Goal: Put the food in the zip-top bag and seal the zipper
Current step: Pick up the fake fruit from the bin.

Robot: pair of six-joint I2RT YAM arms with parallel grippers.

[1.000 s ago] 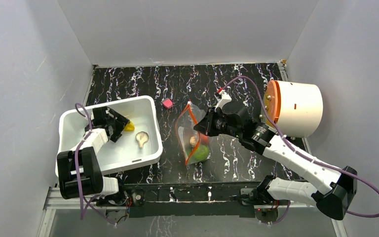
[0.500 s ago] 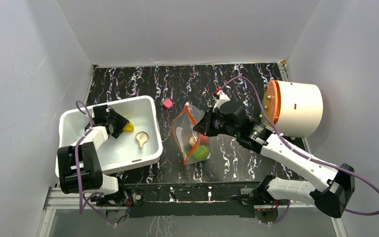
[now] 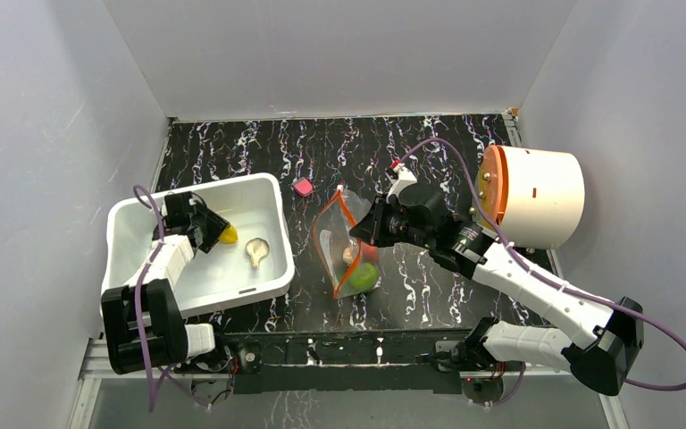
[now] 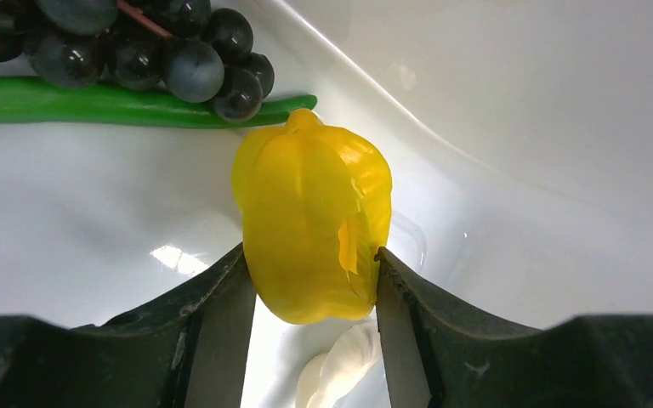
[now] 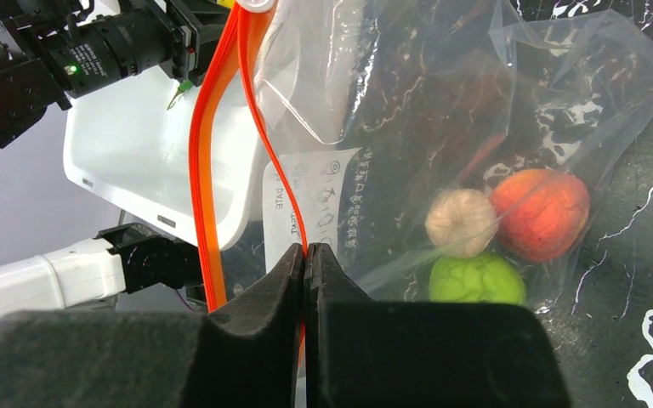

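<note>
left gripper [image 4: 310,257] clamped on the yellow bell pepper [image 4: 306,195] inside the white bin [image 3: 268,192]. right gripper [image 5: 306,252] pinching the zipper [image 5: 208,170] of the zip-top bag [image 5: 408,102], which holds an orange ball [image 5: 540,212], a green ball [image 5: 476,279], probably garlic [image 5: 461,223].

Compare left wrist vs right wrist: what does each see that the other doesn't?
Left wrist only: left gripper closed on the yellow piece, with grapes and the pod beyond it. Right wrist only: right gripper pinching the zipper of the bag, which holds the orange ball, garlic and green ball. Both: the white bin.
</note>
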